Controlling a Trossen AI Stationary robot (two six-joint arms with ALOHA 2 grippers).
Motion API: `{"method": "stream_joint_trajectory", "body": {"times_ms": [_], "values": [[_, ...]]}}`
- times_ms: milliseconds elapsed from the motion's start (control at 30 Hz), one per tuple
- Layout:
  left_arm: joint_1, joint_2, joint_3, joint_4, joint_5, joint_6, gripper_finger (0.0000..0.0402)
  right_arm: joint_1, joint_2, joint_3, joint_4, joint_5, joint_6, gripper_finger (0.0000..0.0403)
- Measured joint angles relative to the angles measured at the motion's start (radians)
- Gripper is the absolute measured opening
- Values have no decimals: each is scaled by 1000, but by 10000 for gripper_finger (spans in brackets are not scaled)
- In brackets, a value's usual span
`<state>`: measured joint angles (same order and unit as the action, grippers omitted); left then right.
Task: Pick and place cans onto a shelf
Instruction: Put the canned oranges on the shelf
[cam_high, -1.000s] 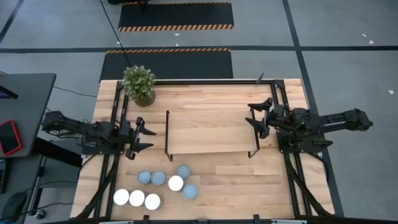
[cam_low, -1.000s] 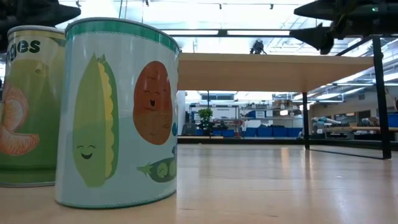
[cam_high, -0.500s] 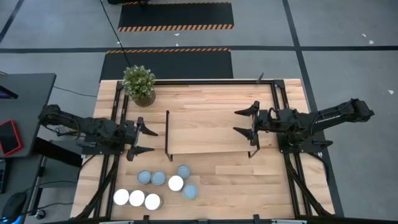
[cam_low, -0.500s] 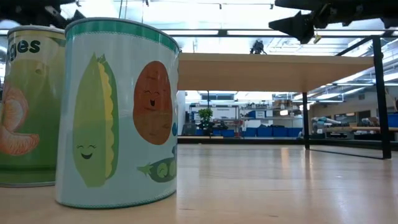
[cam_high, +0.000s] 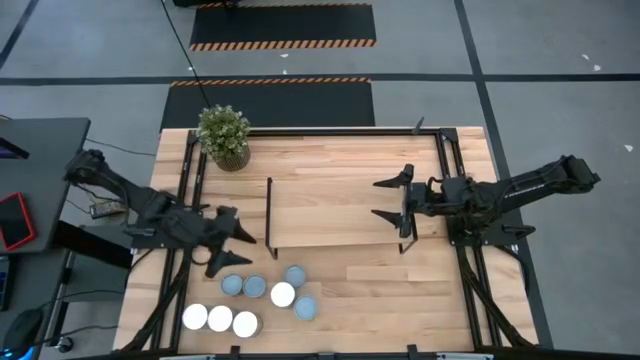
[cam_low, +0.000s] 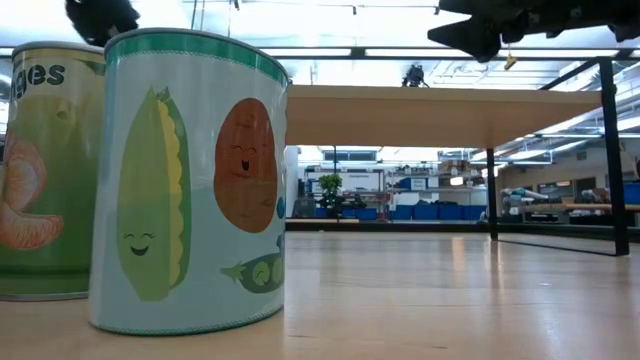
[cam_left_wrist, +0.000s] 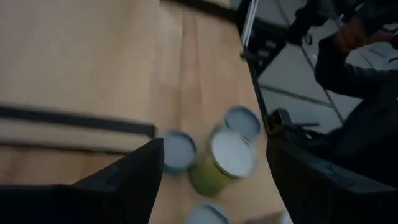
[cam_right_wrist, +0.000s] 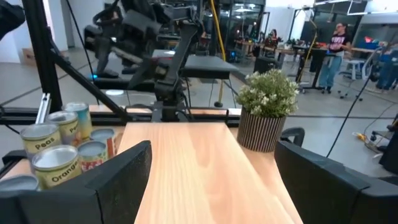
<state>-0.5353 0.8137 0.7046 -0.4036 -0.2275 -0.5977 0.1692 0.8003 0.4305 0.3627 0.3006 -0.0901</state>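
Eight cans (cam_high: 258, 300) are grouped upright on the table (cam_high: 380, 300) in front of the shelf (cam_high: 335, 210), toward the left arm's side. Four with bluish-grey tops and one with a white top (cam_high: 283, 294) form a loose cluster nearer the shelf; three white-topped cans (cam_high: 220, 319) stand in a touching row at the table's near edge. In the low view, two of them fill the foreground: one printed with corn, a tomato and peas (cam_low: 190, 185), and one printed with orange segments (cam_low: 45, 170) just behind it.

The shelf, a light-wood board between two black rod frames, is seen in the middle of the table with nothing on it.

The left gripper (cam_high: 238, 243) is held above the table between the shelf's left frame and the can cluster, angled toward the cans. Its fingers (cam_left_wrist: 134, 180) are parted and nothing is gripped; cans are framed between them in the left wrist view.

The right gripper (cam_high: 388, 199) is held over the right end of the shelf, with its fingers (cam_right_wrist: 121, 174) spread wide and nothing between them.

A potted plant (cam_high: 224, 136) stands at the far left corner of the table, behind the shelf. People (cam_right_wrist: 336, 46) are seen in the room beyond.
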Motion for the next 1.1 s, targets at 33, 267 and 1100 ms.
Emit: {"method": "stream_joint_trajectory", "body": {"times_ms": [33,267,1100], "values": [[-15,27,26,-27,0,-54,288,0,-6,0,-3,-7,-6,347],[-100,210,234,-268,42,-450,288,-6,-22,0,2,-15,-136,347],[-370,886,763,-695,134,-920,183,-36,18,0,14,-98,-210,347]]}}
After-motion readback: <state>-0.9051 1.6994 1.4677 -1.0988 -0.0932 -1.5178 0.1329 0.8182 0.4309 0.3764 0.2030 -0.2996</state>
